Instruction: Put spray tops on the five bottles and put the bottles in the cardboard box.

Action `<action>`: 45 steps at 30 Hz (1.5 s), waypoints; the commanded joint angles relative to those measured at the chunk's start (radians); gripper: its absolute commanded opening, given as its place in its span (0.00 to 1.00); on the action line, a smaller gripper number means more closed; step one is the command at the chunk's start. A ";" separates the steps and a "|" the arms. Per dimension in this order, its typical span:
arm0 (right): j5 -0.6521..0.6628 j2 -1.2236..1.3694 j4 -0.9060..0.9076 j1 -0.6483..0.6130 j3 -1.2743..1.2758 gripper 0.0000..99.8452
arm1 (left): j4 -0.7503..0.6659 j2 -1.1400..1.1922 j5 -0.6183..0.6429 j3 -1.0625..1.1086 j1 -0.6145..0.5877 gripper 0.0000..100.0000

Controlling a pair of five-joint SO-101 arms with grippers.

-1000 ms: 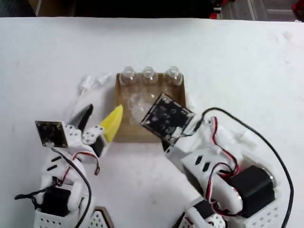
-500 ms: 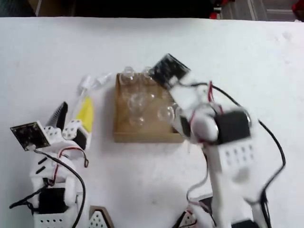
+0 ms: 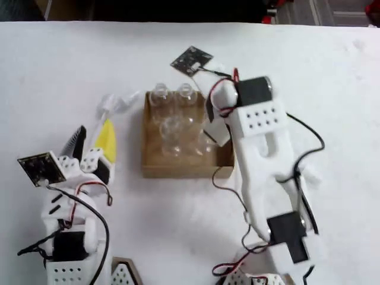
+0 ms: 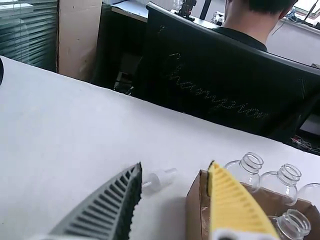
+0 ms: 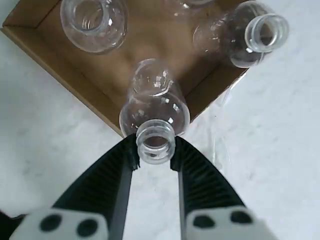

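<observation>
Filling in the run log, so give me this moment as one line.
left gripper: open, near white spray top | right gripper: shut on neck of clear plastic bottle, at brown cardboard box corner | other bottles: uncapped

Every bottle: clear, glossy plastic. Cardboard box: matt brown card. Table: white, matt. Left gripper fingers: ridged plastic.

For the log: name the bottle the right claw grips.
The bottle at the cardboard box corner, neck pinched in the right claw; the others stand free.
</observation>
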 commanded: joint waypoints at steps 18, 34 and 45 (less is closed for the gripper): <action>0.080 0.120 0.013 0.005 -0.048 0.01 | -0.034 -0.008 0.005 -0.006 -0.008 0.20; 0.078 0.114 0.015 0.004 -0.048 0.18 | -0.034 -0.008 0.003 -0.006 -0.007 0.20; 0.078 -0.039 0.019 0.004 -0.048 0.18 | -0.034 -0.008 0.003 -0.006 -0.007 0.20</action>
